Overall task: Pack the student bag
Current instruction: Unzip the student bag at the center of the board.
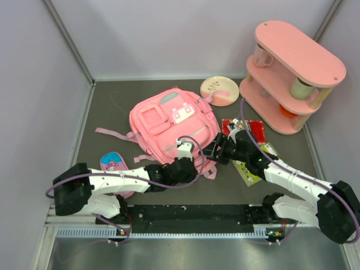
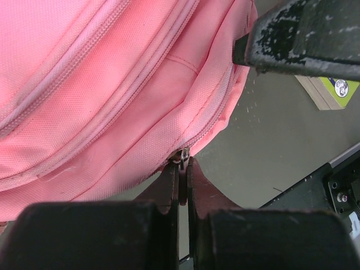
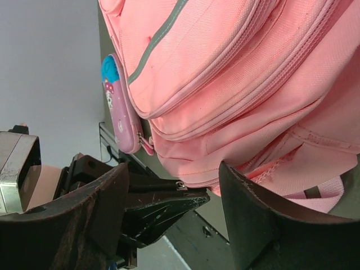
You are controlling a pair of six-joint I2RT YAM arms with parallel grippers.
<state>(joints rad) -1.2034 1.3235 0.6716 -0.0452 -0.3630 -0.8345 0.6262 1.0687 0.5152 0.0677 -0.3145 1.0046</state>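
Top external: student bag (image 1: 169,121), grey table (image 1: 112,107), walls (image 1: 169,34).

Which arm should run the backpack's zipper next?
Right. The left gripper is shut on the zipper pull at the student bag edge; the right gripper stands open by the bag, gripping nothing.

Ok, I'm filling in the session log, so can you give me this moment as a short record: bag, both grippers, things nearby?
bag: student bag, lying flat mid-table, front pockets up
left gripper: shut on the zipper pull at the bag's near edge
right gripper: open, close beside the bag, holding nothing
nearby: small pouch left of the bag; plate and pink shelf back right
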